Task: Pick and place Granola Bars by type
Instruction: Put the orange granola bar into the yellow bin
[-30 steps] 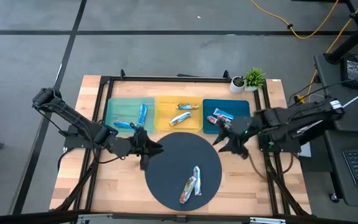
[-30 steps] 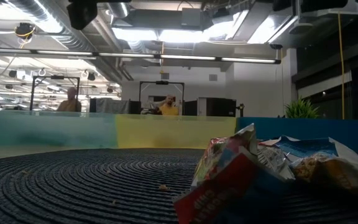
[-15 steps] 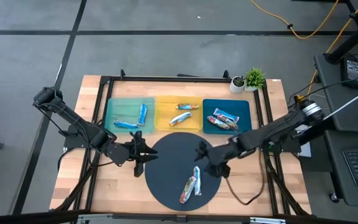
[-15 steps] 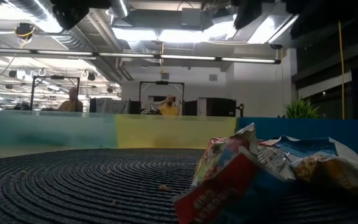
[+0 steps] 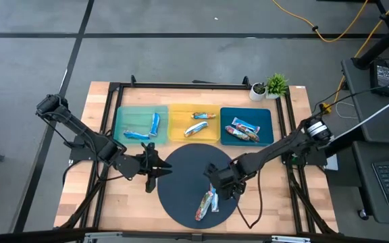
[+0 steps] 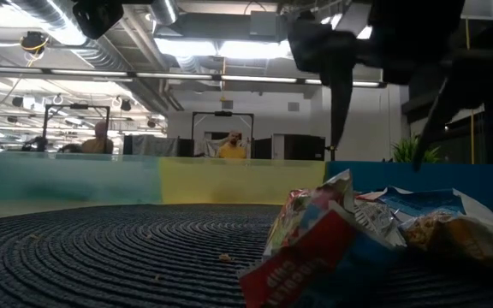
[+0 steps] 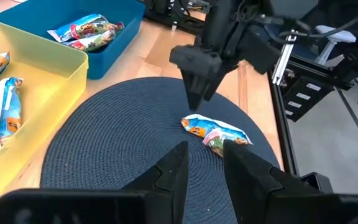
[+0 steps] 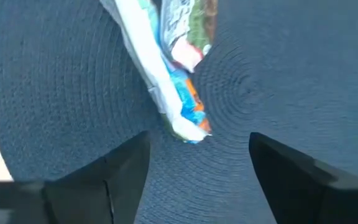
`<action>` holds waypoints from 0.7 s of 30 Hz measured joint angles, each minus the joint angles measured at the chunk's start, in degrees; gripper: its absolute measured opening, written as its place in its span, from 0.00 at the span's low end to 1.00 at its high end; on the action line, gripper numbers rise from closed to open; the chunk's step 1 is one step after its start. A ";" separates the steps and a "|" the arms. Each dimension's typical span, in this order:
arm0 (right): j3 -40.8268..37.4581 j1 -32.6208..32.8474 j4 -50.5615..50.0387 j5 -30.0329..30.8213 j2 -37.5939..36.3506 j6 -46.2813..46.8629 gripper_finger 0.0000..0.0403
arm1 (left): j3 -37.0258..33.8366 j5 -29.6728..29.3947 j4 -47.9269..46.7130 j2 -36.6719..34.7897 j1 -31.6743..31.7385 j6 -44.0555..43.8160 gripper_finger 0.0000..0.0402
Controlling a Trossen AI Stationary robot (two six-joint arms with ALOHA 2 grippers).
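Right gripper point(image 5: 223, 185): jaws spread wide, empty, poised over the mat point(image 5: 181, 169) with the end of the near bar between and just ahead of the fingers point(image 8: 291, 180). You are at the approach stage of a pick; nothing is gripped yet.

Bars on mat point(image 5: 208, 201): two, lying together and overlapping near the mat's front edge. One shows a silver-white wrapper with blue and orange point(image 8: 178, 109); the other is red-brown multicolour point(image 6: 311, 248).

Next move, as judged: you need to lower the fingers astride one bar only. The overlap makes taking both, or dragging the second, the main risk.

Left gripper point(image 5: 155, 167): jaws narrowly parted, holding nothing, waiting at the mat's left edge.

Trays, along the far side of the mat:
- Teal tray point(image 5: 121, 115): two blue bars.
- Yellow tray point(image 5: 178, 116): two bars.
- Blue tray point(image 5: 265, 116): three bars.

You must match the picked wrapper to its tray.
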 joint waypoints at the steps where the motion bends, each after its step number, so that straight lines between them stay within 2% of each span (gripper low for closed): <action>1: 0.00 0.00 0.04 -0.28 0.55 -0.15 0.68 | 0.00 0.00 0.00 0.00 0.00 0.00 0.23; 7: -0.02 -0.02 0.76 -4.72 3.91 -3.77 0.68 | 0.00 -0.09 0.00 0.00 0.02 0.00 0.23; 15: -0.04 -0.27 2.18 -5.04 6.79 -7.04 0.67 | 0.00 -0.13 0.19 0.00 0.02 -0.94 0.23; 18: -0.04 -0.59 2.90 -5.04 7.18 -7.30 0.63 | 0.00 -0.13 0.23 0.00 0.01 -1.05 0.23; 21: -0.04 -0.94 3.00 -5.02 7.21 -8.74 0.54 | 0.00 -0.15 0.23 0.00 0.02 -1.05 0.23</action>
